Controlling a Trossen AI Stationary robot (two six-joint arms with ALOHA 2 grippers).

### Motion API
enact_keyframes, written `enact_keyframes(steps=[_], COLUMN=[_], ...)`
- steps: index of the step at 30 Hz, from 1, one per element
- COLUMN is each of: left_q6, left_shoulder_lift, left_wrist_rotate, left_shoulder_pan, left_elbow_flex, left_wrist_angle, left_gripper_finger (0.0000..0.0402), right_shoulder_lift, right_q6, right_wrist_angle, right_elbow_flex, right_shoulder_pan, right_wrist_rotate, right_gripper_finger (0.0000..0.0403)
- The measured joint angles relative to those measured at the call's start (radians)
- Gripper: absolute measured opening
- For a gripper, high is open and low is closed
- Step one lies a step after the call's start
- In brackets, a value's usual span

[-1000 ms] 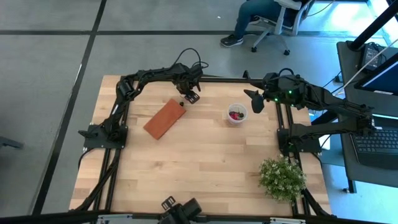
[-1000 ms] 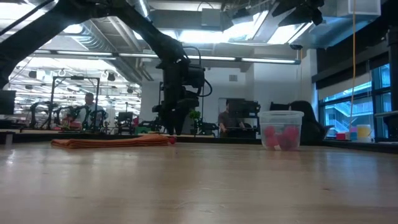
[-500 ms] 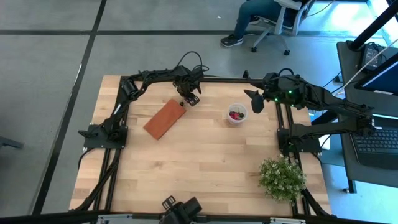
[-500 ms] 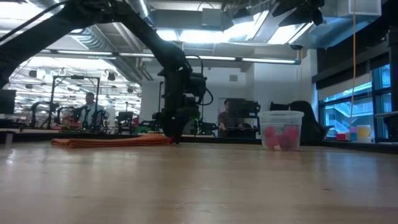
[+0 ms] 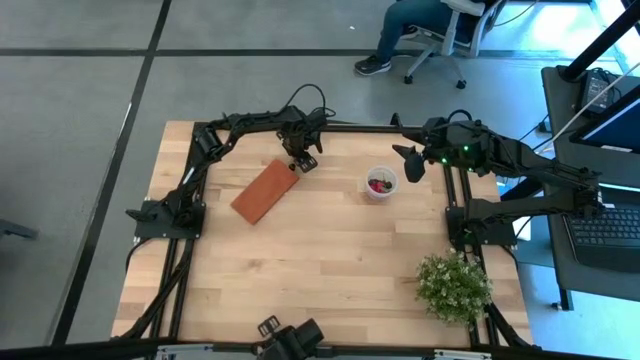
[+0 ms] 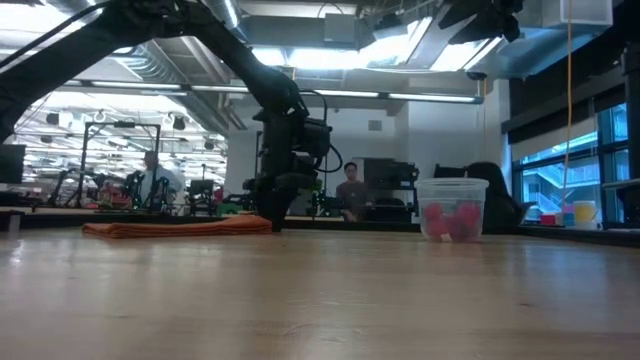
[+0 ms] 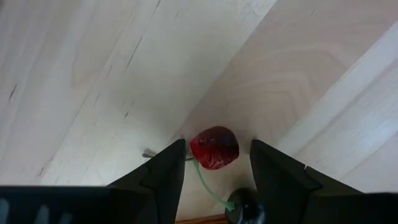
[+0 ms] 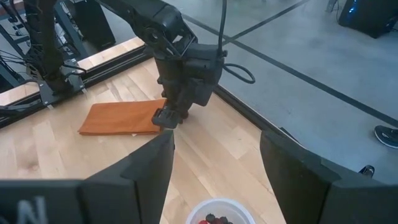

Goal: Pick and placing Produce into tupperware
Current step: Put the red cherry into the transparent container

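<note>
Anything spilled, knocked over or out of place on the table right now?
Nothing stands out. The tupperware stands upright with produce inside. One red berry lies on the wood between the open left end effector's fingers, near the orange cloth. The right end effector waits beside the cup.

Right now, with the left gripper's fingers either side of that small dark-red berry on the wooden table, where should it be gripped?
Across the round body of the dark-red berry, from straight above, as the open left gripper already straddles it. Its thin green stem trails sideways along the table, too slender to pinch.
</note>
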Motion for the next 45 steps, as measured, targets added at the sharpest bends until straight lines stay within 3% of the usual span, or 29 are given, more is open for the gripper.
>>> enact_keyframes(steps=[9,23,45], left_q6=[-0.018,-0.002,0.001], left_shoulder_lift=[0.000,0.000,0.001], left_wrist_rotate=[-0.004,-0.007,-0.011], left_shoulder_pan=[0.000,-0.001,-0.004], left_elbow_flex=[-0.001,-0.003,-0.003], left_wrist_angle=[0.004,0.023,0.031], left_gripper_finger=[0.0168,0.0070,0.0048], right_shoulder_lift=[0.000,0.000,0.000], right_q6=[-0.001,-0.003,-0.003], right_wrist_angle=[-0.001,-0.001,-0.011], right_elbow_flex=[0.000,0.000,0.000], right_shoulder_pan=[0.000,0.000,0.000], right_wrist_rotate=[0.000,0.000,0.000], right_gripper_finger=[0.0240,0.0240,0.0240])
